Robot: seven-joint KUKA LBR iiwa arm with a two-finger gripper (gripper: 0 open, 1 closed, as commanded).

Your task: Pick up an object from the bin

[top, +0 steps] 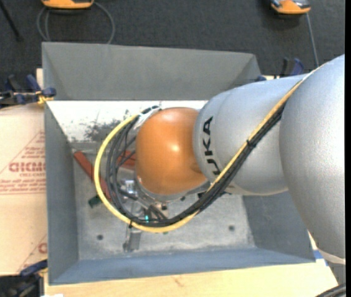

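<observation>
Pincer (130,235) sits low in bin (64,240), tucked under arm's orange cover (166,150); spread, pressed together or pinching sth, can't tell. Red stick-like obj (82,163) lies up-left of pincer, apart from it; small dark bit (93,200) to its left. Risks, my guess: pincer closes on bare floor w/ obj out of reach; cables (108,178) snag red obj or shove it to the wall.
</observation>
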